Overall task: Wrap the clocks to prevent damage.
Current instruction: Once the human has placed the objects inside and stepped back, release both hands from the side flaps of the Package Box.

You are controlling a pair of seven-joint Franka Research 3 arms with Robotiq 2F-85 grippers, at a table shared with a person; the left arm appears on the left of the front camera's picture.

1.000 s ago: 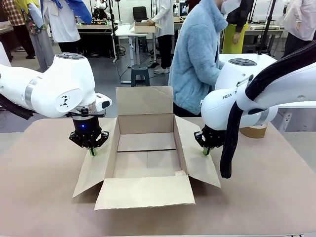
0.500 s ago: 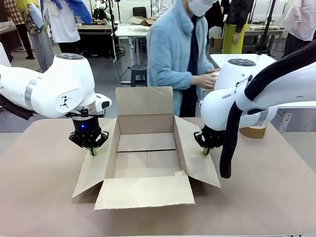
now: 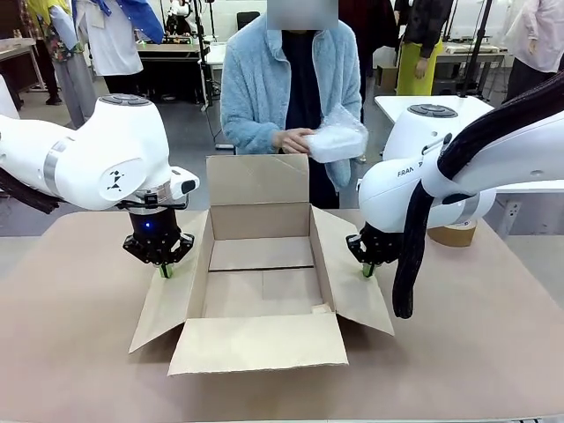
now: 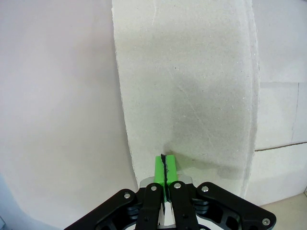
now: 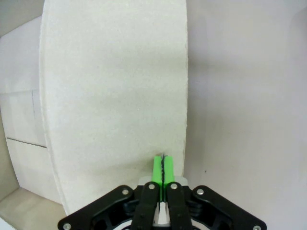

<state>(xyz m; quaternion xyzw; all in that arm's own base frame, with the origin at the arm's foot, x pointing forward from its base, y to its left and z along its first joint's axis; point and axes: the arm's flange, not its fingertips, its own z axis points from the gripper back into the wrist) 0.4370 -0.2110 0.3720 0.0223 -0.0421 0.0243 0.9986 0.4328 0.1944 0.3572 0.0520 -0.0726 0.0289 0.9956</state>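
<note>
Showing "FRAN" lettering (image 3: 411, 172) on the arm (image 3: 388, 198) above the closed right pincer (image 3: 368, 270)

Left gripper (image 4: 163, 160) comes up from the bottom edge, black linkage spread wide. The green pads (image 4: 159, 168) are pressed flat together, with only a thin dark seam between them and nothing pinched in it. The tips point at the cardboard flap (image 4: 187, 81), near its lower end and close to its left edge; a soft shadow sits on the flap just right of the tips. Whether they actually touch the flap is unclear. The flap runs as a broad grey-beige band top to bottom. Left of the flap is pale table surface (image 4: 57, 96). Right of the flap is the box floor (image 4: 280, 110), crossed by a thin seam line (image 4: 276, 146).
</note>
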